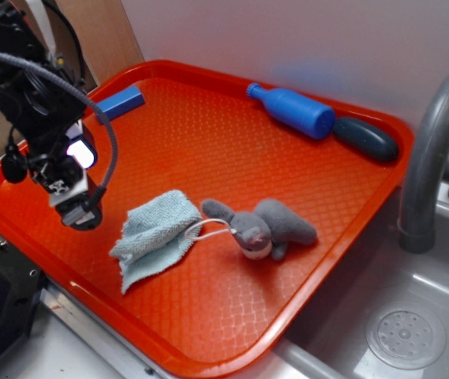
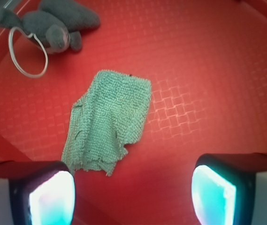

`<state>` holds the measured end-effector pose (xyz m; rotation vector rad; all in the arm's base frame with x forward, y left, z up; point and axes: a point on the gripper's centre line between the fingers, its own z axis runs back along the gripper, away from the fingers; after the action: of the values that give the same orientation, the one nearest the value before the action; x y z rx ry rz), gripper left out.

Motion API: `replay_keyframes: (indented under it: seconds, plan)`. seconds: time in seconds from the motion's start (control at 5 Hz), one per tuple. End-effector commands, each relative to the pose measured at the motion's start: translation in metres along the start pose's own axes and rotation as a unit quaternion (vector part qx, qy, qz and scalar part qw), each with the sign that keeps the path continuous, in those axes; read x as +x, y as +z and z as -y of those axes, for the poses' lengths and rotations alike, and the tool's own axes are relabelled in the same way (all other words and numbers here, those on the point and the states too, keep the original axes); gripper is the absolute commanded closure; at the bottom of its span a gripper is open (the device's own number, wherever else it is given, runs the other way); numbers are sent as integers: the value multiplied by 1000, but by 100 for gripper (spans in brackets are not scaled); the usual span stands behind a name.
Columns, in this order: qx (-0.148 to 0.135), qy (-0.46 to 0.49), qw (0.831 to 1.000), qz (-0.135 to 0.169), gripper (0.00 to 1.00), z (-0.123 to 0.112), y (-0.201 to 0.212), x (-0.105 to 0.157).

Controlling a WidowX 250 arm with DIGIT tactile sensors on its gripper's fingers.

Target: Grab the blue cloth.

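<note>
The blue cloth (image 1: 155, 235) lies crumpled on the red tray (image 1: 232, 150), a pale knitted washcloth just left of a grey plush bunny (image 1: 260, 225). In the wrist view the blue cloth (image 2: 109, 119) sits ahead of the jaws, nearer the left finger. My gripper (image 1: 78, 212) hovers above the tray to the left of the cloth, apart from it. The gripper (image 2: 133, 197) is open, with only bare tray between its two fingers (image 2: 51, 199).
A blue plastic bottle (image 1: 291, 109) and a dark oval object (image 1: 366, 138) lie at the tray's back right. A blue block (image 1: 120, 103) rests at the back left. The bunny (image 2: 49, 26) carries a white ring (image 2: 27, 58). A grey faucet (image 1: 433, 150) and sink (image 1: 405, 332) stand at the right.
</note>
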<state>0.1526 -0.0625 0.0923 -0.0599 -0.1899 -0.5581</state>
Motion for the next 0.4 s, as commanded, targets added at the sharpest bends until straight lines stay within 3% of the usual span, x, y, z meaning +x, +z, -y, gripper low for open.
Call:
replay_keyframes:
  seconds: [0.0,0.2]
  plan:
    - [1,-3,1000,12,0,3,4,2]
    - [4,-36,999,12,0,32,-33,8]
